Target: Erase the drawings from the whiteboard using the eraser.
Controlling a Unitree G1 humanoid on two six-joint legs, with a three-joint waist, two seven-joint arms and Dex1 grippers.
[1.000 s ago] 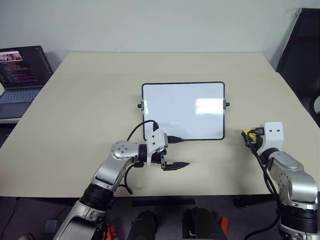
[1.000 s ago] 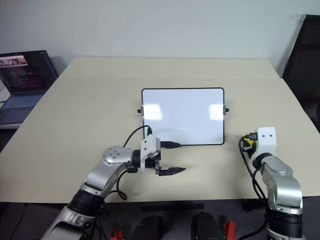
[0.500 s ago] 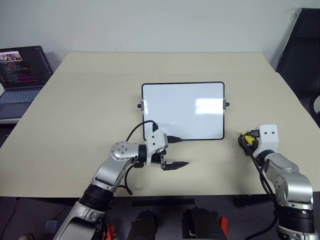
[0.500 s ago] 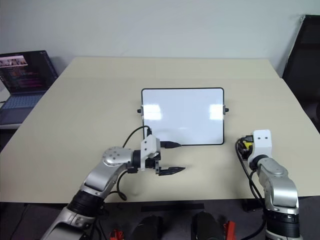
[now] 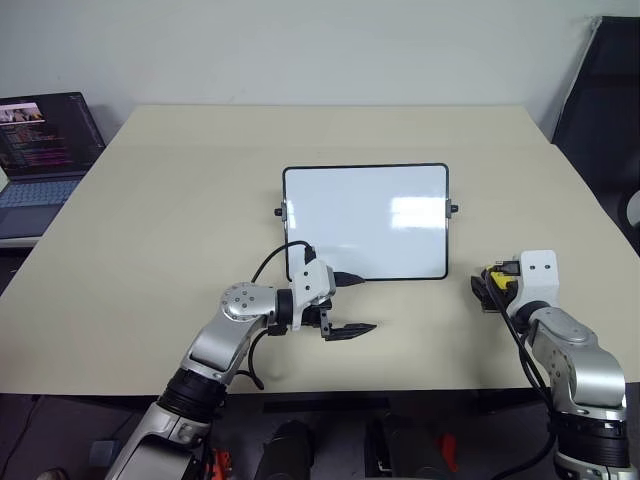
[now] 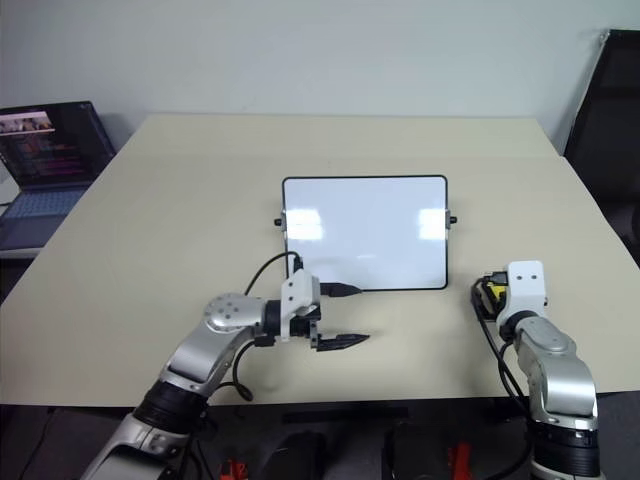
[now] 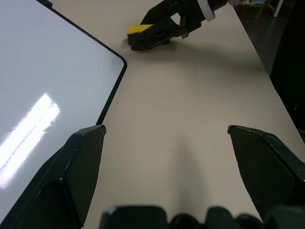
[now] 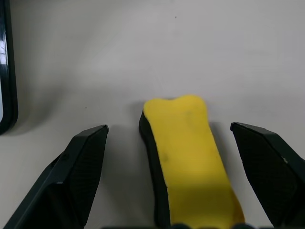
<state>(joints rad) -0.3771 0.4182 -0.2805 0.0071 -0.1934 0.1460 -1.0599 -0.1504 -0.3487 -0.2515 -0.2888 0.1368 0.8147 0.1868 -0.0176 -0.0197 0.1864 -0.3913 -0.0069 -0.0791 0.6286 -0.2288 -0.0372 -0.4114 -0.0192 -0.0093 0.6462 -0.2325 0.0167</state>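
Since the picture a second back, the right gripper (image 8: 171,143) has let go: its two black fingers (image 8: 81,162) now stand spread wide on either side of the eraser (image 8: 188,157), which lies free on the table (image 5: 180,200) between them, touching neither finger. The right wrist view gives this plainly: a yellow block, long way toward the camera, with a dark edge along its lower side, resting flat on the beige top, and a strip of the whiteboard (image 5: 366,221) frame at the edge of that picture. From the head camera the eraser is little more than a yellow patch under the front of the right wrist, near the board's right lower corner but apart from it. The left wrist view shows it from the far side: the yellow end of the block on the table with the dark fingers of the right gripper around it, beyond the board's rounded corner. The left gripper (image 5: 350,330) hangs just in front of the board's near long edge, pointing toward the right, its fingers (image 7: 71,176) held well apart with nothing between them. The board surface reads clean white with glare; whether any faint trace of the drawings remains I cannot tell. A laptop (image 5: 40,150) sits open beyond the table's left edge.
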